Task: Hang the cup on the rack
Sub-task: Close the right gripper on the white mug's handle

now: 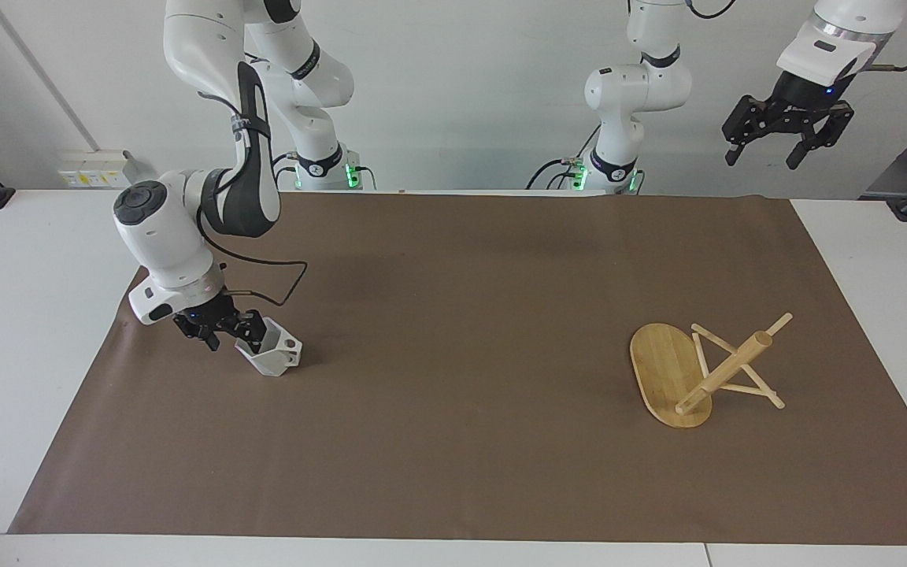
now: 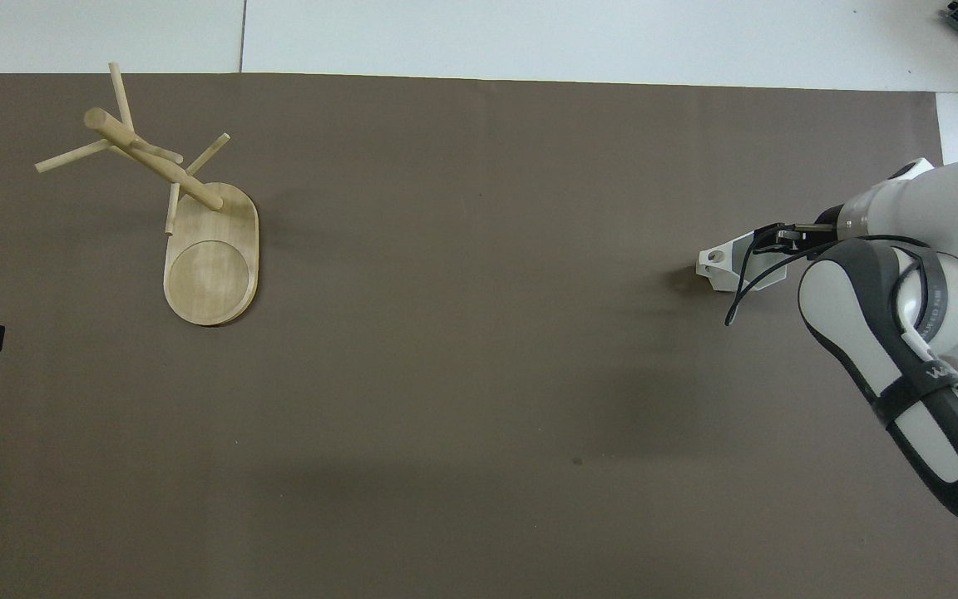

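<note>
The right gripper (image 1: 242, 335) is at the white faceted cup (image 1: 272, 352), whether its fingers clamp the rim I cannot tell; the left gripper (image 1: 784, 142) waits with fingers apart; next, lift toward the bamboo mug rack (image 1: 694, 370)

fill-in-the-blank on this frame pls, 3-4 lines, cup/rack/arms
1. The cup sits toward the ____ arm's end of the table.
2. The rack has a flat ____ base.
3. The right end effector is down at the ____.
4. The left end effector waits ____, raised off the table.

Missing words: right; oval; cup; open
</note>
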Controlling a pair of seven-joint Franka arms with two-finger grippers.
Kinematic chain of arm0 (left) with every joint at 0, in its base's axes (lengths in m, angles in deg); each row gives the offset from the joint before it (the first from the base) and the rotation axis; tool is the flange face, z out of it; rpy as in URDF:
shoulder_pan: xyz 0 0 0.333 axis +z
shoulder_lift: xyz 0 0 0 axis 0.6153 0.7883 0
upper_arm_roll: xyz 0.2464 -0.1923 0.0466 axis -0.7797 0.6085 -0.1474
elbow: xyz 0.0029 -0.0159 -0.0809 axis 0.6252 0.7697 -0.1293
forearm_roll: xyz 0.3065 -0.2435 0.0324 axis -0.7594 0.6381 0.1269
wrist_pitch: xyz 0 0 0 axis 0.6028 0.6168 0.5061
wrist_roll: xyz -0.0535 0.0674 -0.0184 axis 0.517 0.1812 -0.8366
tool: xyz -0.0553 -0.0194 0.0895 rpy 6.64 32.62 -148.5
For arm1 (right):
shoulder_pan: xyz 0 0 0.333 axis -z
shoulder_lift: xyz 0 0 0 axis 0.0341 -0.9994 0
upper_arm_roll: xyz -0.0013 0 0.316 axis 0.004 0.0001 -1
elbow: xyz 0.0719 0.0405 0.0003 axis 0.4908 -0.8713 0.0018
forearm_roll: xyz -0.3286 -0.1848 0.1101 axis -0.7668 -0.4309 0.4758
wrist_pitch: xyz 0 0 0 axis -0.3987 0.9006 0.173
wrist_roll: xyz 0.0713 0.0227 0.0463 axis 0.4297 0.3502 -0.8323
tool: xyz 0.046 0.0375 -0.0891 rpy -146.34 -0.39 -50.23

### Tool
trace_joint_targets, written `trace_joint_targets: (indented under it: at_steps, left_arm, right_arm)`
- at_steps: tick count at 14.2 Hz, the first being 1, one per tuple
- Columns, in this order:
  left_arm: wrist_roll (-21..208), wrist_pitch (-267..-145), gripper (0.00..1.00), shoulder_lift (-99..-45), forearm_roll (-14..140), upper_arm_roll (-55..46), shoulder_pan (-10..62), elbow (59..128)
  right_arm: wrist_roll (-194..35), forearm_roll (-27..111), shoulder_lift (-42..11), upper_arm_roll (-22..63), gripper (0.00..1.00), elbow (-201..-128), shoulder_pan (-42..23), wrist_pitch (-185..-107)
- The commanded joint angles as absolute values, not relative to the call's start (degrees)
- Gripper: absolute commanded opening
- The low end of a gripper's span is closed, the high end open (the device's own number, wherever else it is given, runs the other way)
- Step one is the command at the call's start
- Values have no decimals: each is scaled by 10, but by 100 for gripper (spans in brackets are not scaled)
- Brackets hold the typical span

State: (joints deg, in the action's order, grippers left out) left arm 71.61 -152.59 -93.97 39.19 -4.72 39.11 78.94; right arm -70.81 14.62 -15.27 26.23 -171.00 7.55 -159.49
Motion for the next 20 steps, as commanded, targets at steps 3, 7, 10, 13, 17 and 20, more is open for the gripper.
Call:
trace_joint_targets:
  at_steps: [3, 7, 10, 13, 17, 20]
  left_arm:
    - [715, -1522, 100, -957, 398, -47, 401, 801]
    - [727, -1527, 100, -963, 398, -44, 401, 810]
    - [723, -1545, 100, -966, 398, -44, 401, 830]
    - [720, -1553, 100, -956, 398, -43, 396, 832]
    - [721, -1586, 100, -947, 398, -43, 394, 845]
    - [721, -1588, 100, -935, 397, -43, 392, 844]
  right_arm:
    - [-680, 156, -151, 252, 45, -1706, 80, -1590]
    - [-660, 156, -151, 242, 29, -1697, 81, -1575]
    - [-660, 156, -151, 241, 23, -1694, 81, -1571]
    - [-661, 156, -151, 241, 16, -1694, 81, -1571]
    - [-661, 156, -149, 233, 9, -1693, 81, -1570]
    - [-661, 155, -147, 232, 7, -1691, 81, -1569]
